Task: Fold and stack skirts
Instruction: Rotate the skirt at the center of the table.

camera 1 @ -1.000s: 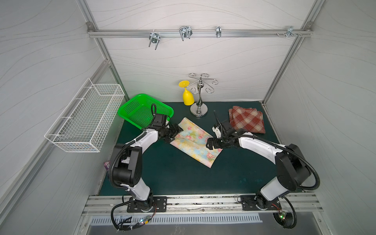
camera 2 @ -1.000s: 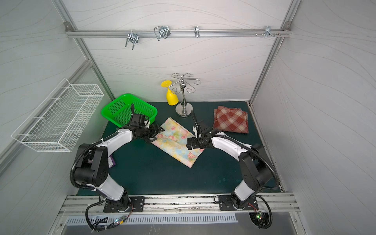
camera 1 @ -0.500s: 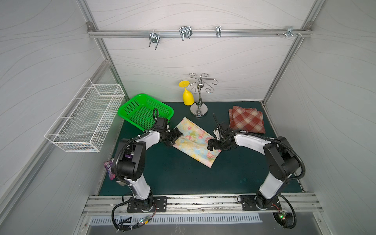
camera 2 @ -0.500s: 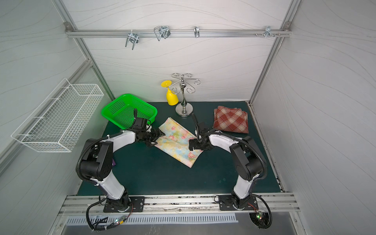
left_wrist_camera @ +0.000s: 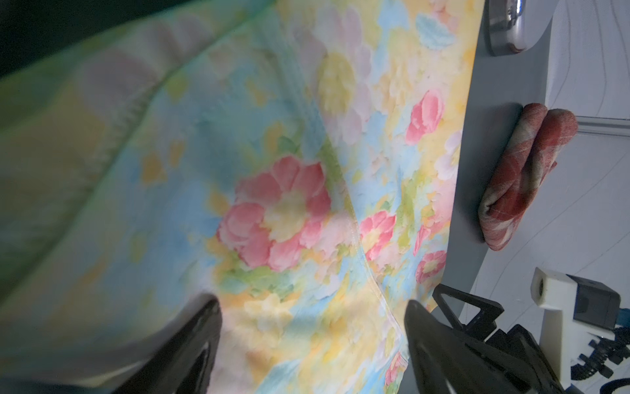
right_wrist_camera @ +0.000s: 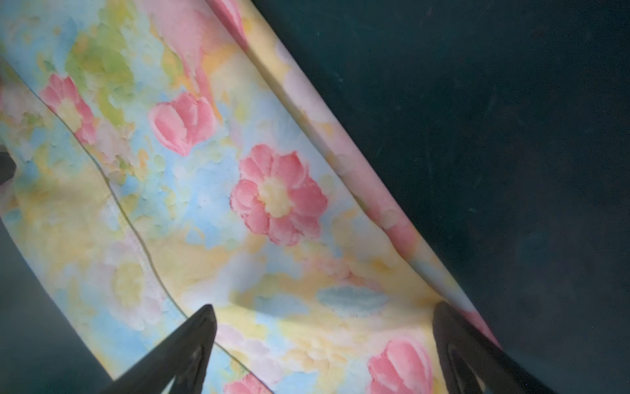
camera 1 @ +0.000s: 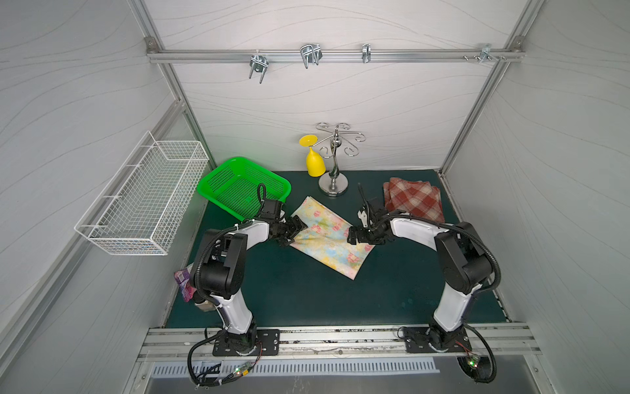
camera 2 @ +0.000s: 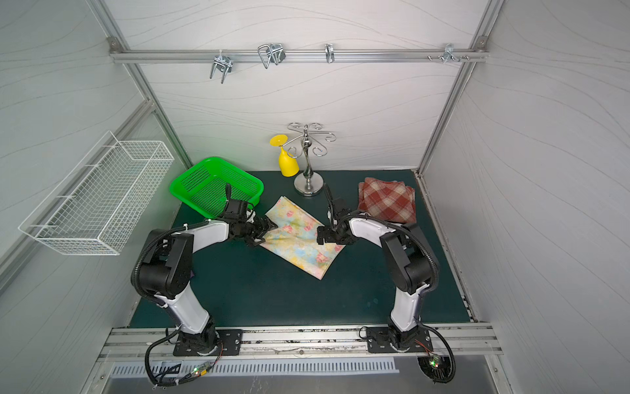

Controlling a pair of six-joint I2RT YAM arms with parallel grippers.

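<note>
The floral skirt (camera 1: 327, 240) (camera 2: 300, 238) lies spread on the green mat, pale yellow and blue with pink flowers. My left gripper (camera 1: 295, 232) (camera 2: 266, 231) sits low at its left edge, open, and the cloth runs between its fingers (left_wrist_camera: 204, 341) in the left wrist view. My right gripper (camera 1: 354, 235) (camera 2: 322, 235) is at the skirt's right edge, also open, with flowered cloth (right_wrist_camera: 272, 194) filling the gap between its spread jaws. The plaid skirt (camera 1: 414, 199) (camera 2: 387, 201) (left_wrist_camera: 525, 177) rests folded at the back right, apart from both grippers.
A green basket (camera 1: 243, 186) stands at the back left, close behind my left wrist. A yellow cup (camera 1: 315, 163) hangs on a metal stand (camera 1: 334, 184) at the back centre. A wire basket (camera 1: 143, 198) is on the left wall. A purple wrapper (camera 1: 184, 283) lies by the left arm's base.
My left gripper has edged a little further onto the floral skirt's left edge. Both arms have shifted posture slightly. The jaws stayed open and the skirt's right end has shifted slightly back and to the right.
</note>
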